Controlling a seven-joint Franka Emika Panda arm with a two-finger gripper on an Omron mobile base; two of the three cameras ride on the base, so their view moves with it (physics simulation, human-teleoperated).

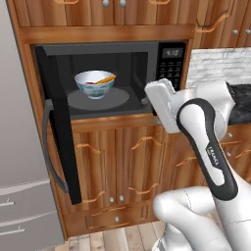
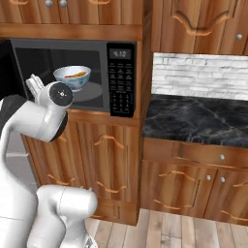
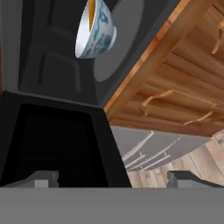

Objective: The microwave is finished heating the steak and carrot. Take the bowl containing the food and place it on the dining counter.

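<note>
the black built-in microwave with the dark glass door (image 1: 112, 78) stands open, its door (image 1: 61, 142) swung out to the left. inside, on the round grey turntable plate (image 1: 120, 100), sits the small white bowl with the blue patterned outside (image 1: 94, 84), and a thin orange carrot stick (image 1: 105, 78) leans against its rim. my two-finger gripper (image 3: 111, 179) hangs in front of the opening, well apart from the bowl, with its dark fingertips (image 3: 41, 179) spread wide and nothing between them. the open door fills the space just ahead of my hand. to the right lies a black marble counter with white veins (image 2: 193, 121) on brown wood cabinets (image 2: 189, 189).
</note>
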